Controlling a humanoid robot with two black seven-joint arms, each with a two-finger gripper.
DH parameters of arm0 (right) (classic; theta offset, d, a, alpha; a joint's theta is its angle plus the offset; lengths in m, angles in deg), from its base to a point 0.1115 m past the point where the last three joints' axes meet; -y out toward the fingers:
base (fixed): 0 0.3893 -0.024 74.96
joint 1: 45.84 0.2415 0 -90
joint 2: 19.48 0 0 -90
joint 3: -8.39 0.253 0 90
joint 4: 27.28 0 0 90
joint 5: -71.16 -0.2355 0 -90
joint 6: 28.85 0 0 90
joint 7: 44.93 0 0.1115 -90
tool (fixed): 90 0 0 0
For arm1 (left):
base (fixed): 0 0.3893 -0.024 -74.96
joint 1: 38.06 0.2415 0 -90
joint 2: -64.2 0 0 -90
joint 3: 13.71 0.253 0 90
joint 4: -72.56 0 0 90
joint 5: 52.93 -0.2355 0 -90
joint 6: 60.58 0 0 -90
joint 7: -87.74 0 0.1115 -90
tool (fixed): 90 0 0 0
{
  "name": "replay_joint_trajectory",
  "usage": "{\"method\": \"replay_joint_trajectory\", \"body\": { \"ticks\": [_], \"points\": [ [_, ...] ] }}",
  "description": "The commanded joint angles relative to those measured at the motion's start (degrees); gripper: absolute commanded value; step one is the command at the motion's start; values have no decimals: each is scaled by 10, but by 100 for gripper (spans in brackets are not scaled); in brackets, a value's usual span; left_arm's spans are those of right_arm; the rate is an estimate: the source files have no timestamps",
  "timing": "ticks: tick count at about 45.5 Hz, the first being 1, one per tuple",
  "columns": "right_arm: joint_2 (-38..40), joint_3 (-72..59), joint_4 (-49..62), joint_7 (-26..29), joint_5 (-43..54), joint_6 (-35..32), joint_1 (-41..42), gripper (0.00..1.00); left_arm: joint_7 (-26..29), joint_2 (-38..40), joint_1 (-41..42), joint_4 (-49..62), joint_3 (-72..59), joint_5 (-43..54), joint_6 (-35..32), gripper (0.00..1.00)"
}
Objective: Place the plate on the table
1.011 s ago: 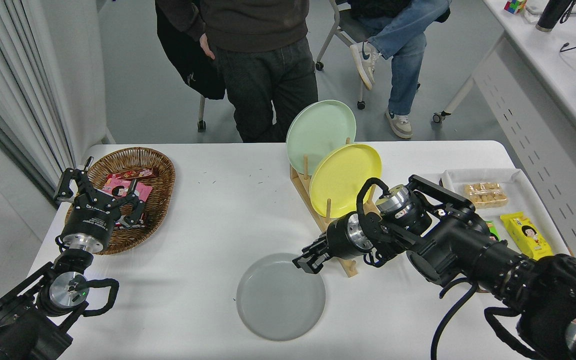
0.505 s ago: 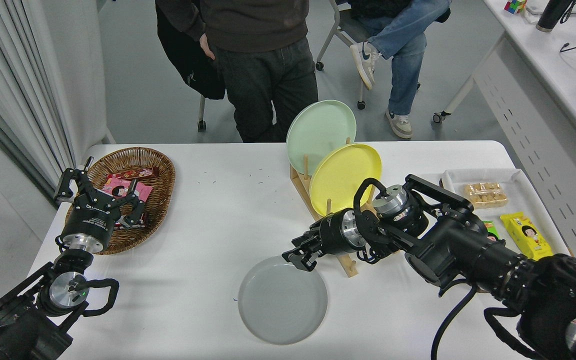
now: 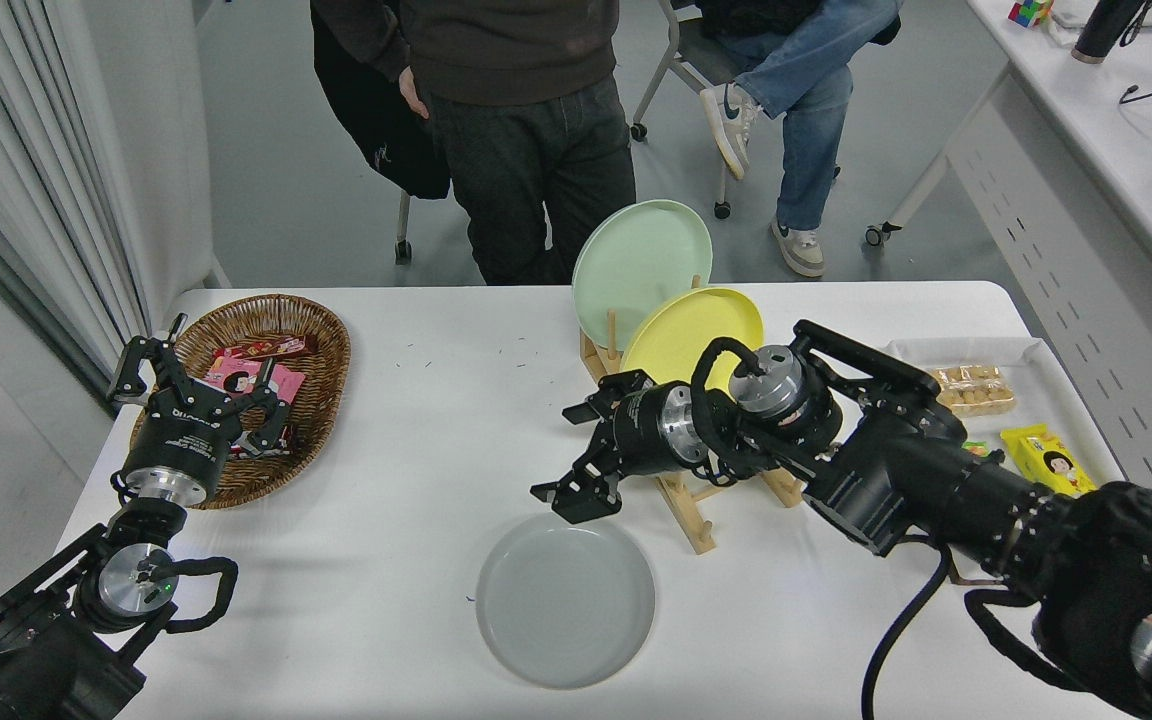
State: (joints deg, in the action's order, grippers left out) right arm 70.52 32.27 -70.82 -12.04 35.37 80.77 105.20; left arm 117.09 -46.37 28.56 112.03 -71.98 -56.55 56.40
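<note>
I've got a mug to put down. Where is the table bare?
The widest bare patch lies between the basket and the rack, beyond the grey plate. The near edge left of that plate is bare too. The right side is crowded: the right end effector, its arm and the tray.

green plate (image 3: 642,262), yellow plate (image 3: 688,335) upright in wooden rack (image 3: 688,505); wicker basket (image 3: 321,345) left; snack tray (image 3: 1046,352) right.

Office or lab: rolling chairs (image 3: 681,60), white desks (image 3: 1126,130).
</note>
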Motion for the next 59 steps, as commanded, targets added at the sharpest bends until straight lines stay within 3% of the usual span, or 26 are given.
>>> {"method": "replay_joint_trajectory", "body": {
  "ticks": [1,23,31,47,59],
  "points": [
    [0,1,-10,1,41,-29,55,99,0,0,0,0,0,0,0,98],
    [0,21,-30,0,150,-100,202,99,0,0,0,0,0,0,0,98],
    [0,22,-28,-1,150,-182,245,99,0,0,0,0,0,0,0,98],
    [91,122,-29,-2,157,-257,261,99,0,0,0,0,0,0,0,98],
    [159,125,-29,-3,273,-367,276,99,0,0,0,0,0,0,0,98]
  ]
}}
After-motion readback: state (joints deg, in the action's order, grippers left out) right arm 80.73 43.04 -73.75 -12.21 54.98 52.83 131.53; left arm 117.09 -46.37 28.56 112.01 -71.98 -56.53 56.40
